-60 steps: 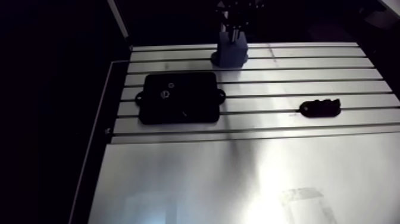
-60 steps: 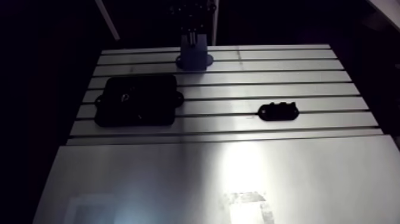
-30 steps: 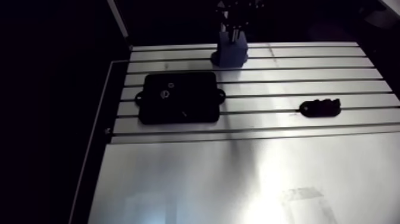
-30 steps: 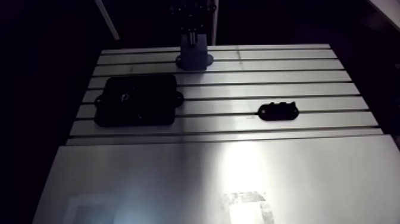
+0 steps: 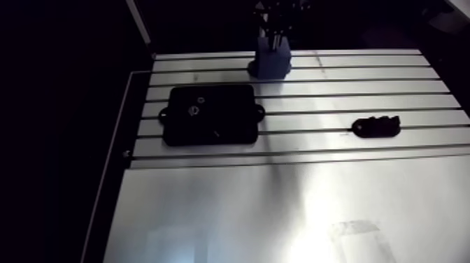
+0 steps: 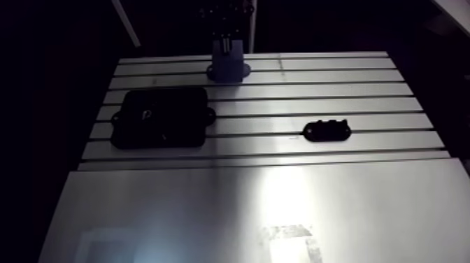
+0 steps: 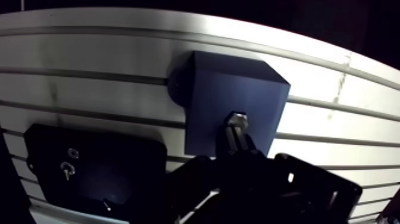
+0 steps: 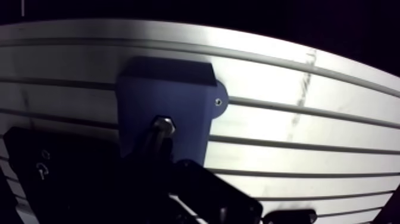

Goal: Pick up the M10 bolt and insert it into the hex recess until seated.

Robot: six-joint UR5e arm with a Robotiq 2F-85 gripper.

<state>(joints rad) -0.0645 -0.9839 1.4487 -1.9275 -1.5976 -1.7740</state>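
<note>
Claw (image 7: 236, 143) gripping M10 bolt (image 7: 237, 118), hex head over blue block (image 7: 226, 80); black plate (image 5: 210, 114) nearby.

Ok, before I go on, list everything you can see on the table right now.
table: one, silver slotted aluminium, bearing everything below
blue block: one, blue, at the table's far edge
black plate: one, black, rectangular with side ears, nearer than the block
small black part: one, black, apart from the plate, along a slot
M10 bolt: one, silver hex head, over the blue block, shank running back into the gripper
gripper: one, dark, directly above the blue block
</note>
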